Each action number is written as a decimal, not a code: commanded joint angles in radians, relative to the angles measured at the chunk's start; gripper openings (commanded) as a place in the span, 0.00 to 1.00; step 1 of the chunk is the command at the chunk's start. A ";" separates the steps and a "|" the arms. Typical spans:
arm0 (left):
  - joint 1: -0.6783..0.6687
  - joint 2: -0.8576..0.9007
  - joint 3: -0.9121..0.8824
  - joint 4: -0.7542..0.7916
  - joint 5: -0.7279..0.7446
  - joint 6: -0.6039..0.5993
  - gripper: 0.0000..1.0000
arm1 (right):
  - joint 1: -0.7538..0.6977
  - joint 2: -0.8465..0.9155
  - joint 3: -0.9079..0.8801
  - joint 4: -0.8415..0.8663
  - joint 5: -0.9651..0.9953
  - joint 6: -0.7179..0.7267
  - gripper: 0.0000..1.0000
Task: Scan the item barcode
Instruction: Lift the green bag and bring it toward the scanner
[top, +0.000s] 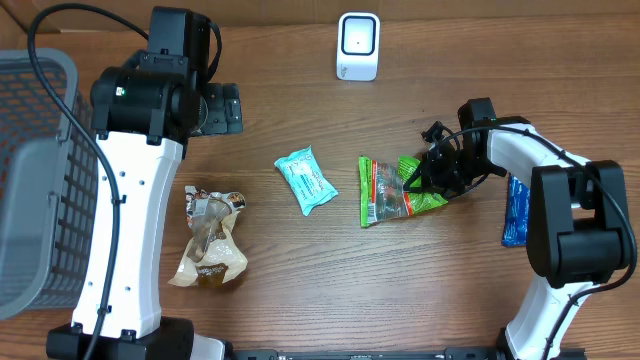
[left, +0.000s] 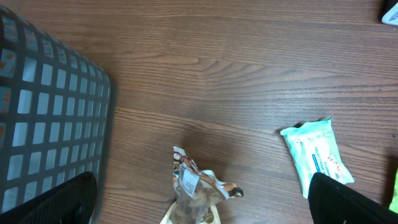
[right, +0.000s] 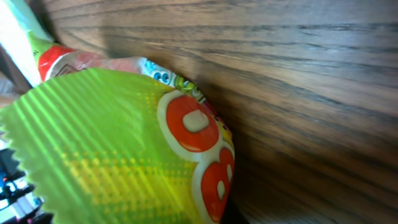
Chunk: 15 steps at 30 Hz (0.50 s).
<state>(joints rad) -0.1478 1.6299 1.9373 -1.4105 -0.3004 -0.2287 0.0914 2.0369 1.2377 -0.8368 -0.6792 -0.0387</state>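
Since the right gripper is clamped on the right-hand edge of the green packet, which lies on the table right of centre, the step in hand is judged to be the pick-up. Next move: lift the packet and turn it until the white scanner at the far edge can read it. Left gripper hangs open and empty, far left. Packet print shows orange rings and cartoon eyes; no wording is legible.

The green snack bag is blurred, cut off at left and below; the blue packet is partly hidden under the right arm; the basket is cut by the left edge.
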 joint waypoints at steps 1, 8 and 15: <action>0.003 -0.020 0.018 0.001 -0.014 0.015 1.00 | 0.003 0.035 -0.006 -0.007 -0.053 0.013 0.04; 0.003 -0.020 0.018 0.001 -0.014 0.015 1.00 | -0.002 -0.037 0.111 -0.122 -0.270 0.013 0.04; 0.003 -0.020 0.018 0.001 -0.014 0.015 1.00 | -0.002 -0.175 0.220 -0.200 -0.452 0.047 0.04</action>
<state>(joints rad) -0.1478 1.6299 1.9373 -1.4101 -0.3004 -0.2287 0.0914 1.9728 1.3857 -1.0309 -0.9627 -0.0181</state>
